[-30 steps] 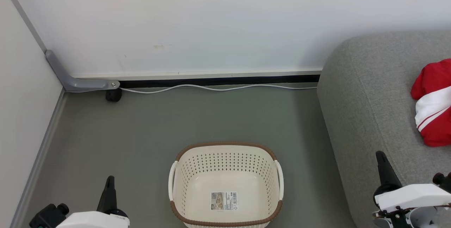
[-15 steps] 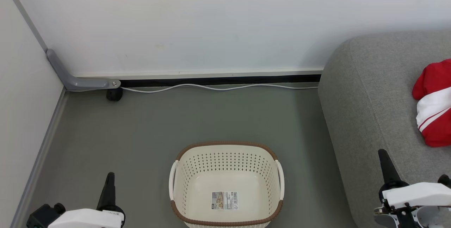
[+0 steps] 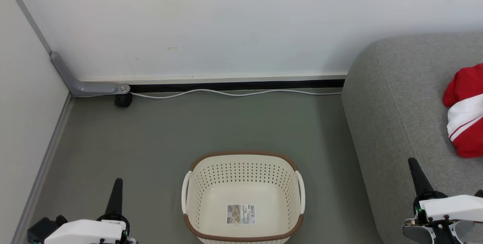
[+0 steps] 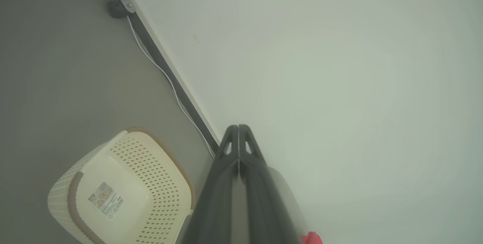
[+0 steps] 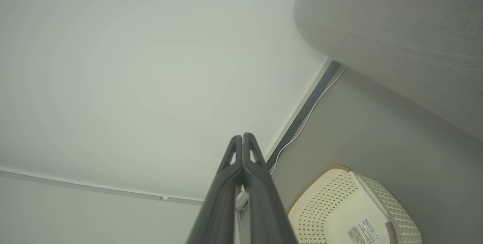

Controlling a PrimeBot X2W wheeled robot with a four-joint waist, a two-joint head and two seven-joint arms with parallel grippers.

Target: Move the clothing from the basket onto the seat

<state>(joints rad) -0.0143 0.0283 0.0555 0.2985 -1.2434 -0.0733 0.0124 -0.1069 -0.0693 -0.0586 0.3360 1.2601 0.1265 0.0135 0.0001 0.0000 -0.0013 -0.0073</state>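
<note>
Though tipped a bit more upright than a second ago, still parked low: left gripper (image 3: 118,182) at lower left, right gripper (image 3: 413,163) at lower right — both clenched shut, holding nothing. Nothing but a sticker (image 3: 240,214) inside the basket (image 3: 241,154) at bottom middle. Red clothing (image 3: 466,123) lying on the grey seat (image 3: 396,104) at the right edge — looks like job done.

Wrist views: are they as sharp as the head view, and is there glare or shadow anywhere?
Head view: sharp and evenly lit, no glare, only a faint shadow on the wall beside the seat; holes in the basket crisp. Left wrist view: hazy, low contrast, the left gripper soft-edged. Right wrist view: the same milky haze, the right gripper blurring toward the bottom edge.
</note>
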